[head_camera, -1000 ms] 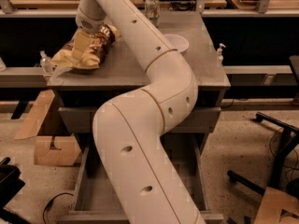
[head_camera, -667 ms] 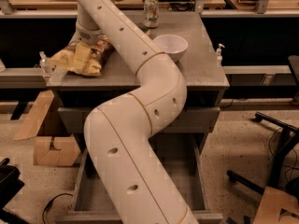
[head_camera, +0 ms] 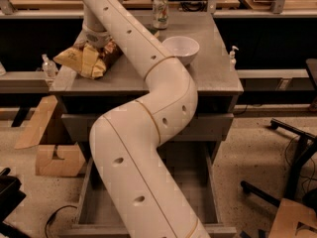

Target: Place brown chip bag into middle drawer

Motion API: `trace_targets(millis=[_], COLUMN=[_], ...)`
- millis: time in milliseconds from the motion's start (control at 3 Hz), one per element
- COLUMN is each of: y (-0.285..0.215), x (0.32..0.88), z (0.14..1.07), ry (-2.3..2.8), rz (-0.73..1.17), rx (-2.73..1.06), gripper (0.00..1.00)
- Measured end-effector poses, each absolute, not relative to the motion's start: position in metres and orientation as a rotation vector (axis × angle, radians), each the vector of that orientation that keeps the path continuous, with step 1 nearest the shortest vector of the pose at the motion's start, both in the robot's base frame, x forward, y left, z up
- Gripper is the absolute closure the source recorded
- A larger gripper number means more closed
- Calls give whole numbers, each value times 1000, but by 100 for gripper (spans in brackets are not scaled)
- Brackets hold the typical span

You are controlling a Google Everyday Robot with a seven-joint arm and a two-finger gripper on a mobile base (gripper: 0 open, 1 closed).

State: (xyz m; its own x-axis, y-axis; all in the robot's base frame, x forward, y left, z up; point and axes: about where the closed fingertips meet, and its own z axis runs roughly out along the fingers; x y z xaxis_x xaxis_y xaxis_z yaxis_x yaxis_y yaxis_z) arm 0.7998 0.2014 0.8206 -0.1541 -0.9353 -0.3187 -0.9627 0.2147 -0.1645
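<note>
The brown chip bag (head_camera: 81, 61) lies on the grey cabinet top (head_camera: 213, 78) near its front left corner, crumpled, tan side up. My gripper (head_camera: 99, 42) is right above it, at the bag's upper right part, with the wrist hiding where it meets the bag. The middle drawer (head_camera: 214, 192) stands pulled out low at the cabinet's front. Its grey floor and side walls show, and my white arm crosses over most of it.
A white bowl (head_camera: 181, 49) and a drink can (head_camera: 160, 11) stand on the cabinet top to the right of the bag. A small bottle (head_camera: 48, 67) sits on the left ledge. Cardboard pieces (head_camera: 54, 157) lie on the floor at left, and a black chair base (head_camera: 292, 177) at right.
My arm has swung left, uncovering the white bowl. The gripper has stayed over the bag, and the bag is still at the cabinet top's left end.
</note>
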Motion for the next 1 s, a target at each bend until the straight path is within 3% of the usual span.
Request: trace_targets(millis=[667, 1000], y=[201, 202], x=[797, 798], z=[827, 827], ry=[2146, 2144], rz=[109, 109], rx=[-1769, -1767], gripper=[95, 100])
